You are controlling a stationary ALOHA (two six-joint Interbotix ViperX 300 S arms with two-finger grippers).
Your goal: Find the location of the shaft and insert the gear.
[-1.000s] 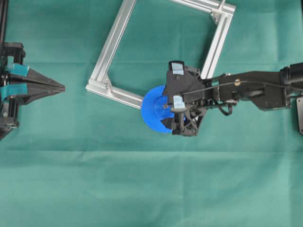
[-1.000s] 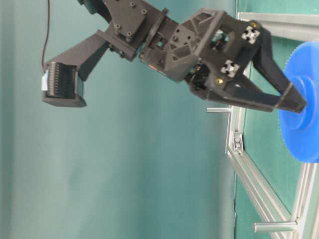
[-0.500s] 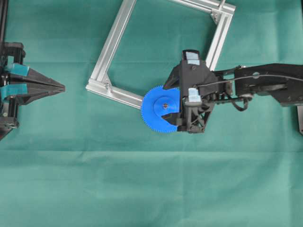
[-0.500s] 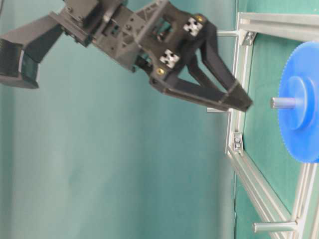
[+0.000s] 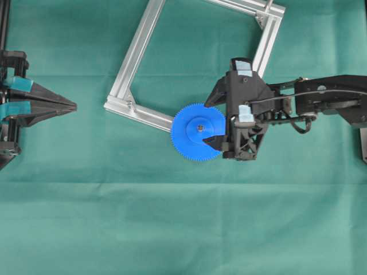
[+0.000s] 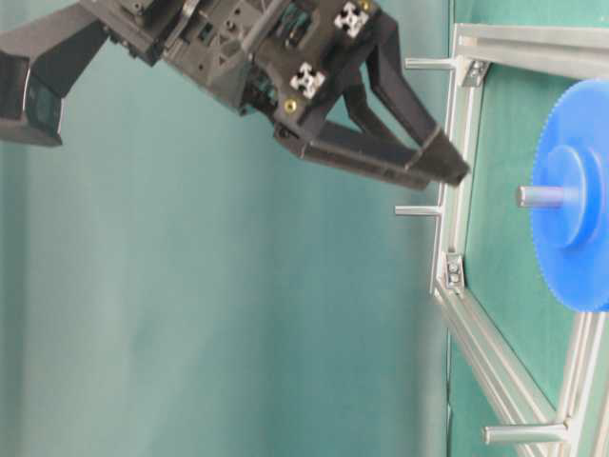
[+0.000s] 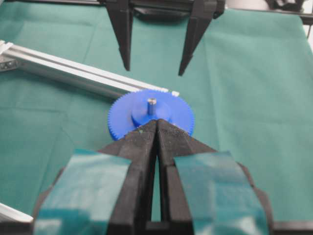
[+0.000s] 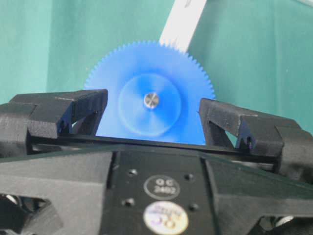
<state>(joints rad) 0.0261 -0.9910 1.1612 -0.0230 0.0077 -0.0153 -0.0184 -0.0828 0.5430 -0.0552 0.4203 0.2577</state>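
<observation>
The blue gear point(image 5: 189, 140) lies flat on the near bar of the aluminium frame, and the silvery shaft point(image 5: 199, 127) stands up through its hub. In the table-level view the shaft point(image 6: 536, 196) clearly pokes out of the gear point(image 6: 580, 124). My right gripper point(image 5: 208, 122) hangs open above the gear's right side and touches nothing; it is raised well off the gear point(image 6: 449, 174). The right wrist view looks down on the gear point(image 8: 151, 73) and the shaft tip point(image 8: 151, 100) between its spread fingers point(image 8: 78, 105). My left gripper point(image 5: 73, 105) rests shut and empty at the far left, pointing at the gear point(image 7: 122, 115).
A square aluminium frame point(image 5: 137, 54) lies tilted on the cloth behind the gear, its near bar running under the gear. Short posts stick up from the frame point(image 6: 457, 143). Green cloth covers the whole table.
My right gripper, which was down around the gear's hub a second ago, has lifted and drawn back to the right. The gear stays on the shaft. The left arm has not moved.
</observation>
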